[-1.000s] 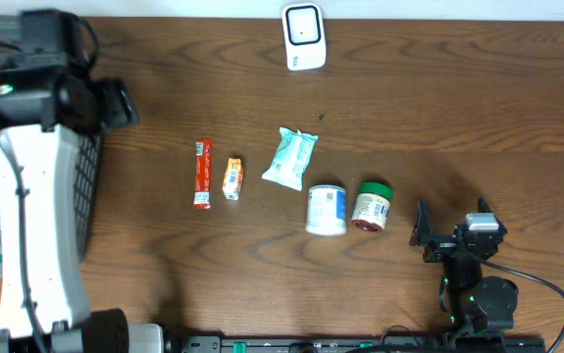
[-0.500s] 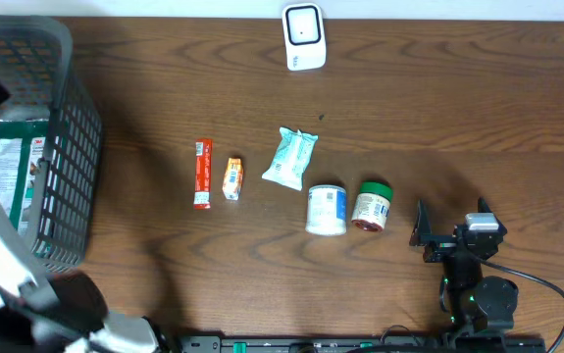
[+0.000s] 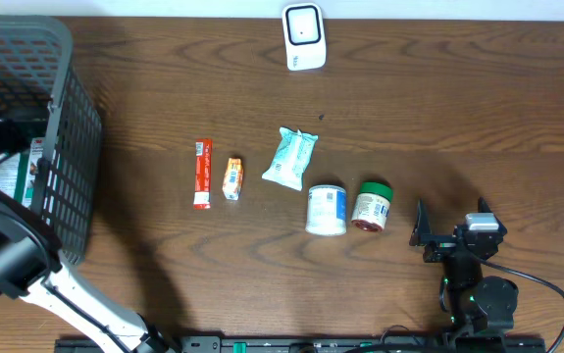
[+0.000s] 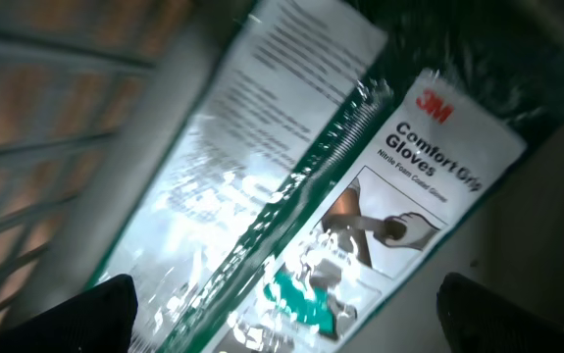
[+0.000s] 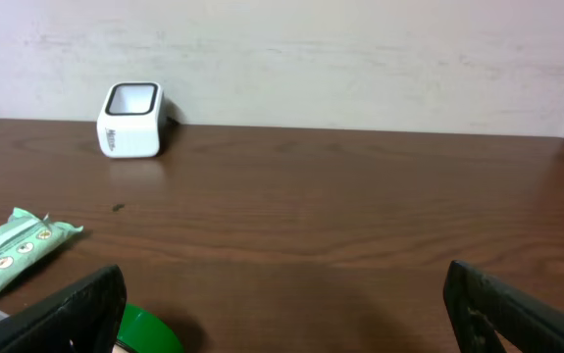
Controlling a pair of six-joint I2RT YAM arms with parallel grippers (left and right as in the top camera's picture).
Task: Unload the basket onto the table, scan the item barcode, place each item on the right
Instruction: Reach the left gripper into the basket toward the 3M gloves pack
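Glove packet [image 4: 409,176] in basket [image 3: 71,127] beneath wide-apart left gripper [image 4: 296,314]; right gripper [image 5: 291,309] likewise wide, near green-lidded jar [image 3: 372,206].

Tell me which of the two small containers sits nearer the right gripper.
The green-lidded jar. It lies between the white, blue-labelled tub and the right gripper; the tub shows no green.

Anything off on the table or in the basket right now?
Nothing spilled or damaged. One oddity: the white can and the green-lidded jar both lie tipped on their sides, next to each other. The glove pack lies inside the basket; its wrapper looks intact.
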